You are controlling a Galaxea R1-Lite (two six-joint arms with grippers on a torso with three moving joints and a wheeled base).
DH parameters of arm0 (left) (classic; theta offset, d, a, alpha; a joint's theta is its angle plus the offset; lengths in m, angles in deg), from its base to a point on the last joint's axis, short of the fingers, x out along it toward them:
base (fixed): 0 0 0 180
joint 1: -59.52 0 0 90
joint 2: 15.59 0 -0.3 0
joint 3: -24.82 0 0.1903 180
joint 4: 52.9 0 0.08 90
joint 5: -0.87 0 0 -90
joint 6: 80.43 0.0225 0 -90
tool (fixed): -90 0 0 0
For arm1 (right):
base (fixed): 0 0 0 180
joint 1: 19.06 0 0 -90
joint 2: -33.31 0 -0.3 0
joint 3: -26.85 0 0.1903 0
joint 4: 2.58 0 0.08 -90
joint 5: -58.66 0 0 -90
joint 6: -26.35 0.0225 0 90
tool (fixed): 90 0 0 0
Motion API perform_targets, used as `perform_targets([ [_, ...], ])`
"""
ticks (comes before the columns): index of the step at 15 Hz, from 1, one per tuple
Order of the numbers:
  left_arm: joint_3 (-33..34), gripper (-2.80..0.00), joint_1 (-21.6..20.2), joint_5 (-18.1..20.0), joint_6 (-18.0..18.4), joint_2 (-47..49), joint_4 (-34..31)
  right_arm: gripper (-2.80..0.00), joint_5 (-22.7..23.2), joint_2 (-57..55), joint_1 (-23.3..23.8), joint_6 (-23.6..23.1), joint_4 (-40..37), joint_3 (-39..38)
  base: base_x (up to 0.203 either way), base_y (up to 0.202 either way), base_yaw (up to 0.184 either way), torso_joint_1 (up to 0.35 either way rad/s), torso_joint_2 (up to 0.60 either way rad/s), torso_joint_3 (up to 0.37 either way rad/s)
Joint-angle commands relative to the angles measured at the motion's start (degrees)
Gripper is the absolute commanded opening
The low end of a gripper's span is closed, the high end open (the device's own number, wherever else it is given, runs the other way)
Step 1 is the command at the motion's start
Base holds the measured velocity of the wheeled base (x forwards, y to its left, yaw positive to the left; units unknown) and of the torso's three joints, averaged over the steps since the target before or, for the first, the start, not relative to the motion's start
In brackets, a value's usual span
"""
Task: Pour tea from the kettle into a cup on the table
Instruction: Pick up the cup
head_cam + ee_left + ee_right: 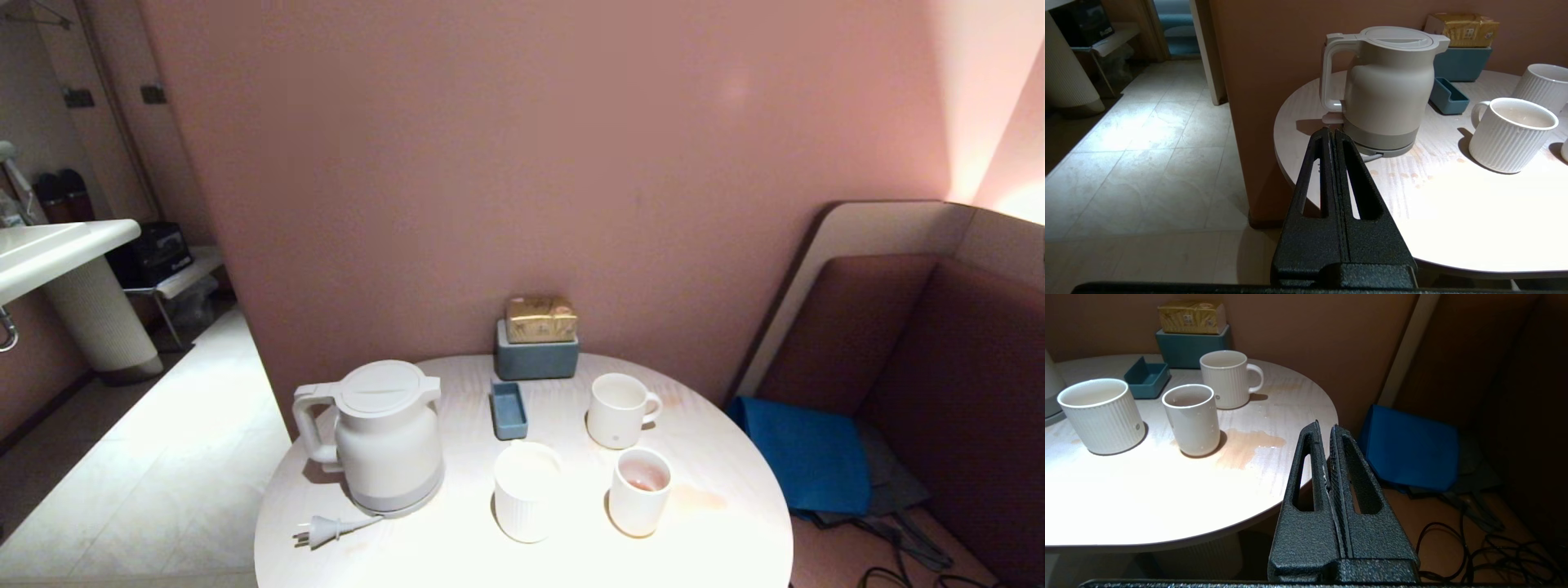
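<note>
White kettle (pixel 384 437): it stands upright on its grey base near the surface's (pixel 457 563) left edge, lid shut, loop handle turned outward past that edge, spout turned toward the middle; its plug lies loose by the near-left edge.
Cup (pixel 641 492): the small handleless one is set toward the near-right edge, upright, with a shallow reddish layer of tea (pixel 645 475) already in it; an orange spill is seen on the surface just beside it.
Other cups: a ribbed handled cup (pixel 526 492) stands between kettle and target cup; a handled mug (pixel 620 410) stands behind the target cup.
Step in hand: judged as the reach for the kettle handle, not yet begun.
Left gripper (pixel 1333 134): jaws are pressed together, holding nothing; it is held off the left edge, aimed at the kettle's handle (pixel 1329 77), which lies just ahead of and above the tips, apart from them.
Right gripper (pixel 1325 430): jaws are together and empty; it is parked off the near-right edge, the cup well apart from it.
Doing it well: the left jaws should be opened before the approach, closed round the upright part of the handle, and the kettle lifted straight off its base.
Risk: the ribbed cup stands in the pouring path, so the spout must be carried over it.
</note>
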Motion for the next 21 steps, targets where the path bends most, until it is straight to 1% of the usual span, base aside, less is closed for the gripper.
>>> perform_targets([
  [1, -0.04, -2.80, -0.01, -0.13, 2.09, 0.11, 0.00, -2.80, 0.02, -0.07, -0.02, -0.07, -0.02, 0.04, 0.000, 0.000, 0.000, 0.000, 0.00, 0.000],
  [2, 0.38, -2.80, -0.01, 0.24, 6.69, 0.11, 0.09, -2.80, 0.02, -0.07, -0.02, -0.07, -0.02, 0.04, 0.000, 0.000, 0.000, 0.000, 0.00, 0.000],
  [3, 0.57, -2.80, -0.01, 2.08, 10.48, 0.11, 0.23, -2.80, 0.17, -0.07, -0.02, -0.15, 0.05, 0.02, 0.000, 0.000, 0.000, 0.000, 0.00, 0.000],
  [4, 0.63, -2.80, -0.01, 2.33, 9.82, 0.11, 0.30, -2.80, 0.10, -0.07, -0.02, -0.19, -0.02, 0.04, 0.000, 0.000, 0.000, 0.000, 0.00, 0.000],
  [5, 0.63, -2.80, -0.01, 1.89, 5.96, 0.11, 0.34, -2.80, 0.10, -0.07, -0.02, 0.11, -0.02, 0.04, 0.000, 0.000, 0.000, 0.000, 0.00, 0.000],
  [6, 0.63, -2.80, -0.01, 0.38, 3.23, 0.11, 0.39, -2.80, 0.10, -0.07, -0.02, 0.02, -0.02, -0.03, 0.000, 0.000, 0.000, 0.000, 0.00, 0.000],
  [8, 0.63, -2.80, -0.01, 0.25, 3.62, 0.11, 0.40, -2.80, -0.17, -0.07, -0.01, 0.19, -0.02, -0.04, 0.000, 0.000, 0.000, 0.000, 0.00, 0.000],
  [9, 0.63, -2.80, -0.01, 0.25, 2.72, 0.11, 0.48, -2.80, -0.32, -0.07, 0.02, -0.19, 0.06, 0.18, 0.000, 0.000, 0.000, 0.000, 0.00, 0.000],
  [10, 0.63, -2.80, -0.01, 0.25, 2.37, 0.11, 0.49, -2.80, -0.50, -0.10, 0.00, -0.15, -0.09, 2.00, 0.000, 0.000, 0.000, 0.000, 0.00, 0.000],
  [11, 0.63, -2.80, -0.01, 0.25, 2.38, 0.11, 0.49, -2.80, -0.62, -0.70, -0.01, -0.05, -0.52, 5.72, 0.000, 0.000, 0.000, 0.000, 0.00, 0.000],
  [14, 0.63, -2.80, -0.01, 0.25, 2.41, 0.11, 0.49, -2.80, -0.67, -10.08, -0.03, -0.01, -1.14, 15.72, 0.000, 0.000, 0.000, 0.000, 0.00, 0.000],
  [17, 0.63, -2.80, -0.01, 0.25, 2.41, 0.11, 0.49, -2.80, -0.14, -22.76, -0.24, 0.03, -0.73, 21.32, 0.000, 0.000, 0.000, 0.000, 0.00, 0.000],
  [18, 0.63, -2.80, -0.01, 0.25, 2.41, 0.11, 0.49, -2.80, 1.03, -28.01, -0.41, 0.08, -0.56, 22.96, 0.000, 0.000, 0.000, 0.000, 0.00, 0.000],
  [19, 0.63, -2.80, -0.01, 0.25, 2.41, 0.11, 0.56, -2.80, 3.82, -33.24, -0.62, -0.07, 0.09, 24.15, 0.000, 0.000, 0.000, 0.000, 0.00, 0.000],
  [20, 0.63, -2.80, -0.01, 0.25, 2.41, 0.11, 0.49, -2.80, 8.68, -37.93, -0.75, -1.13, 1.68, 24.87, 0.000, 0.000, 0.000, 0.000, 0.00, 0.000],
  [21, 0.63, -2.80, -0.01, 0.25, 2.41, 0.11, 0.49, -2.80, 13.96, -42.82, -0.82, -3.72, 3.89, 25.38, 0.000, 0.000, 0.000, 0.000, 0.00, 0.000],
])
